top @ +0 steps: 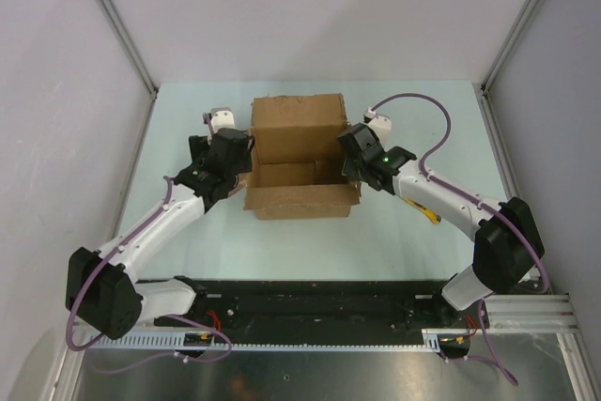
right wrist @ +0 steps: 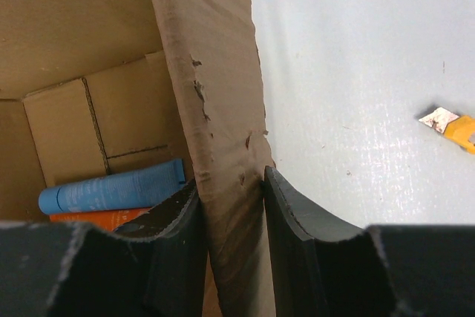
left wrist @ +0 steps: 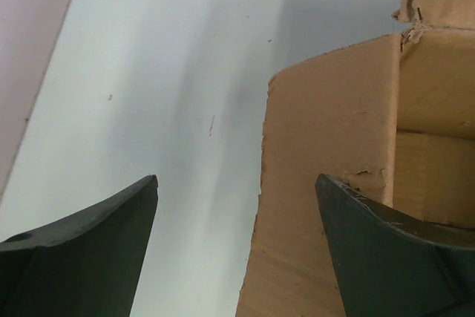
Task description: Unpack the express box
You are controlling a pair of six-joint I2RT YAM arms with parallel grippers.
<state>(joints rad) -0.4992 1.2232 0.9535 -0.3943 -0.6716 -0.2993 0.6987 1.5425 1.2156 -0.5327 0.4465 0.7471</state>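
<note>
Right hand (right wrist: 231, 180) clamps express box (right wrist: 215, 72) wall; left hand (left wrist: 237, 180) spread wide at left flap; blue tube (right wrist: 111, 189) inside, yellow tool (right wrist: 456, 128) nearby.

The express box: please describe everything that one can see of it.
The express box is brown corrugated cardboard, standing on the table, top open, edges torn. Inside lie a blue tube and something orange. The right tool pinches its right wall, one finger inside, one outside. The left tool is open at its left side.
</note>
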